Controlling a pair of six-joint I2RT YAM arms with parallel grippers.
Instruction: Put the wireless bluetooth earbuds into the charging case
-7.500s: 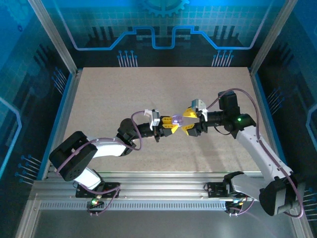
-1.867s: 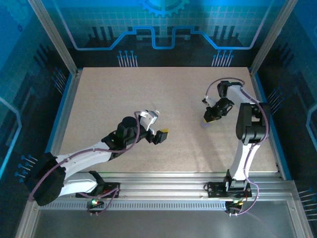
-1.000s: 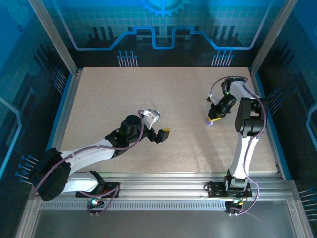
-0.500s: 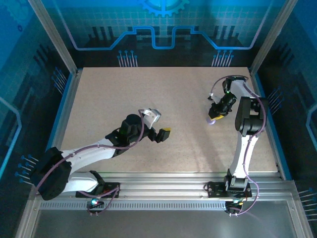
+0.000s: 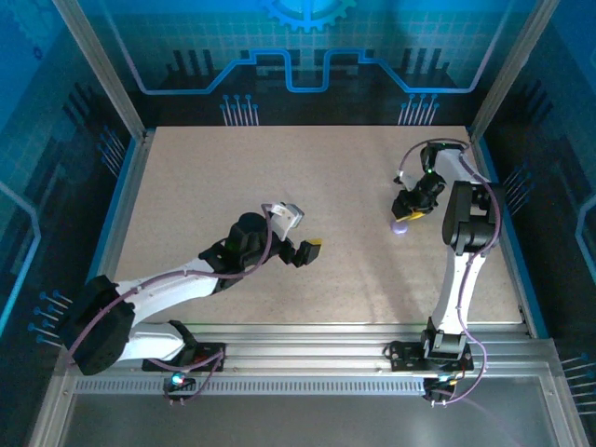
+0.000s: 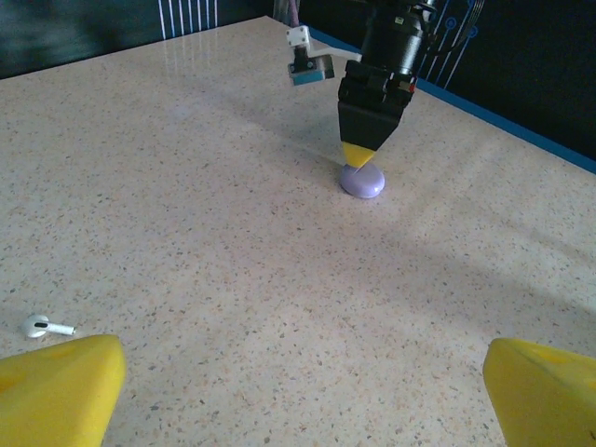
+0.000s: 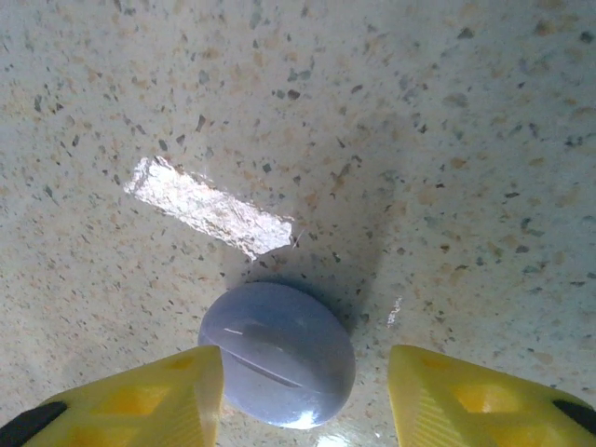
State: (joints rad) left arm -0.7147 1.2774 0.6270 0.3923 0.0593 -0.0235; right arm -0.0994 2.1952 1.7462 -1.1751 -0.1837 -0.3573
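The charging case (image 5: pixel 399 226) is a small round pale puck lying shut on the table at the right, also seen from the left wrist view (image 6: pixel 362 181). My right gripper (image 5: pixel 410 212) stands straight over it, pointing down. In the right wrist view its yellow fingers (image 7: pixel 158 396) straddle the case (image 7: pixel 277 354); the left finger is at its edge and a gap shows on the right side. One white earbud (image 6: pixel 42 326) lies on the table by my left gripper (image 6: pixel 298 400), which is open wide with nothing between its fingers, near the table's middle (image 5: pixel 307 251).
The speckled tabletop (image 5: pixel 279 168) is fenced by blue side rails (image 5: pixel 119 200) and a back wall. A bright strip of reflected light (image 7: pixel 209 207) lies on the table just beyond the case.
The right gripper's jaws have spread apart around the case, which now rests on the table. The left arm has moved back and lower, and its gripper has opened.
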